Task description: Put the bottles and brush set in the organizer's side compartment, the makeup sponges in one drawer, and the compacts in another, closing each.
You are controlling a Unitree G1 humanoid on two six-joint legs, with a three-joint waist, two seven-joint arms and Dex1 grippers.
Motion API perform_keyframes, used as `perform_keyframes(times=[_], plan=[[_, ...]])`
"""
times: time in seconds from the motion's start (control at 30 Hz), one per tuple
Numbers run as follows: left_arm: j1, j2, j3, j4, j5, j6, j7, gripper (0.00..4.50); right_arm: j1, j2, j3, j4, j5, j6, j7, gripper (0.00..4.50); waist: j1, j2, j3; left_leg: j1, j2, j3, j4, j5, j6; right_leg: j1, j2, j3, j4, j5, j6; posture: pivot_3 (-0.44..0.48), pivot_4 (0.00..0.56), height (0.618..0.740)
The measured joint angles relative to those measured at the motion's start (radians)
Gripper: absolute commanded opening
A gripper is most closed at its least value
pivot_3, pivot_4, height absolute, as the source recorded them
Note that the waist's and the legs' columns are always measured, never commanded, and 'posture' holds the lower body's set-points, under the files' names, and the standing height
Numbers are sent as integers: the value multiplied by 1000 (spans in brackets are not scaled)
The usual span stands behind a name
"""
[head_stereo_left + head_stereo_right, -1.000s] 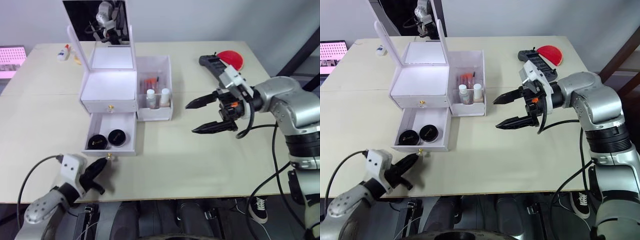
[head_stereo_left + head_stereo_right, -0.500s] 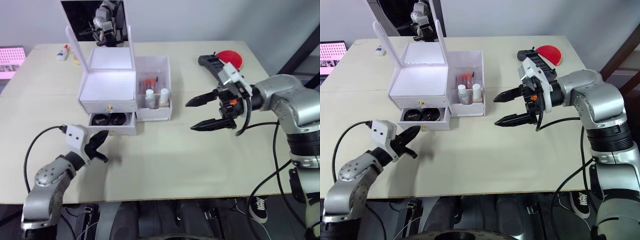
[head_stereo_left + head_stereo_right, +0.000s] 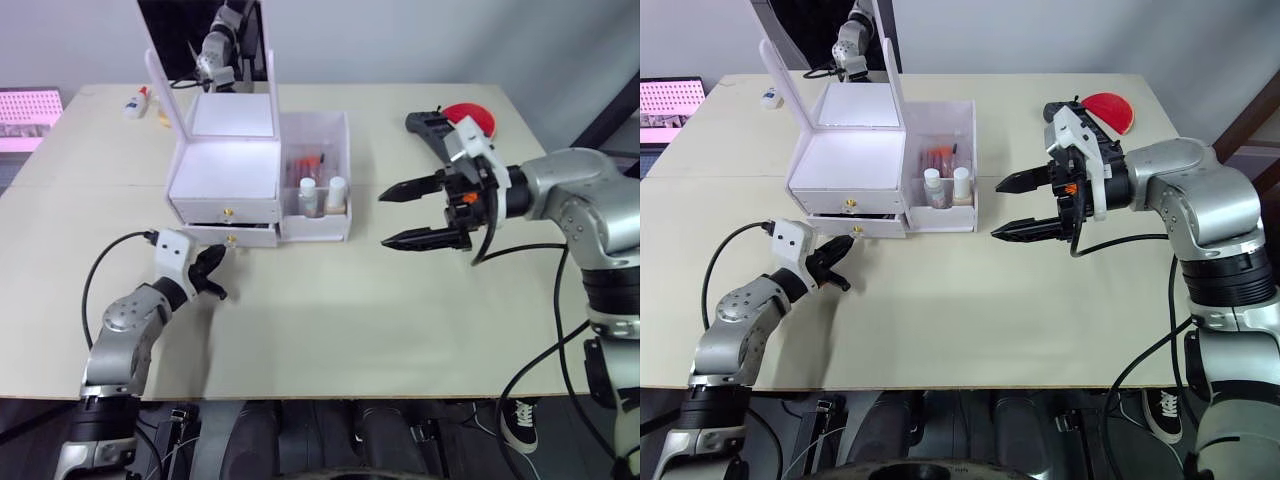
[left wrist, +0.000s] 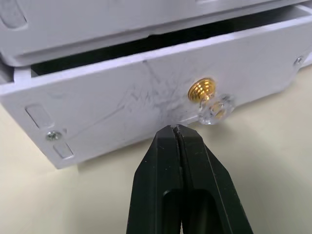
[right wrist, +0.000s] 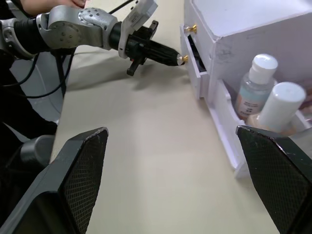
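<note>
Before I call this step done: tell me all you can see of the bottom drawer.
The bottom drawer is white, plastic-looking, its front scuffed, with a gold-and-clear knob and small screws. It sits under the top drawer, nearly shut, a dark gap left. The shut left gripper is at its front beside the knob.

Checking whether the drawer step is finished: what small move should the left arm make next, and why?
Probably one more short push: the shut left pincer sits just before the lower drawer's knob, and a dark gap shows above the drawer front.

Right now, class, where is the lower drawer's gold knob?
In the left eye view the gold knob sits on the lower drawer front, on the robot's left, just ahead of the shut left hand.
</note>
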State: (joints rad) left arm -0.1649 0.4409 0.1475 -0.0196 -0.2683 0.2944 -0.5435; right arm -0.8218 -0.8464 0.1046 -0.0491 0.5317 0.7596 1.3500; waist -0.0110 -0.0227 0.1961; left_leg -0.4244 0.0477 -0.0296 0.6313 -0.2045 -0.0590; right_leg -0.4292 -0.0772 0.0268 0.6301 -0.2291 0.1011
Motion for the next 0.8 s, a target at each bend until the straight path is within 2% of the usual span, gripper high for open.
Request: perform_keyframes(times=[0.23,0.4,0.5,0.6,0.67,0.73,0.8], plan=[[-37,-4,-13,42,10,-28,-15,33,24,-1,-12,-17,9,20,-27,4500,-1,0,0,0,0,0,0,0,0,0,0,0,0,0,0,0,150,740],[-24,49,-6,30,5,-23,-51,33,37,-20,-37,-13,34,62,-30,4500,-2,0,0,0,0,0,0,0,0,0,0,0,0,0,0,0,150,740],[43,71,43,-31,-37,8,-66,862,41,-22,-53,31,38,62,-42,4500,-10,0,0,0,0,0,-1,0,0,0,0,0,0,0,0,0,150,740],[146,99,142,-112,-121,53,-83,2381,74,-19,-94,103,28,31,-75,4500,-8,0,0,0,0,0,-1,0,0,0,0,0,0,0,0,0,150,740],[217,112,221,-169,-160,51,-91,3307,106,3,-125,145,10,-41,-101,4500,-7,0,0,0,0,0,-1,0,0,0,0,0,-1,0,0,0,150,740],[300,129,316,-223,-198,44,-107,4423,134,44,-177,217,-5,-135,-142,4500,-9,-1,0,0,0,1,-1,0,0,0,0,0,-1,0,0,0,150,740],[399,152,440,-247,-216,41,-112,4473,169,63,-238,317,-24,-245,-184,4500,-10,-1,0,0,0,1,-1,0,0,0,-1,0,-2,0,0,0,150,740]])
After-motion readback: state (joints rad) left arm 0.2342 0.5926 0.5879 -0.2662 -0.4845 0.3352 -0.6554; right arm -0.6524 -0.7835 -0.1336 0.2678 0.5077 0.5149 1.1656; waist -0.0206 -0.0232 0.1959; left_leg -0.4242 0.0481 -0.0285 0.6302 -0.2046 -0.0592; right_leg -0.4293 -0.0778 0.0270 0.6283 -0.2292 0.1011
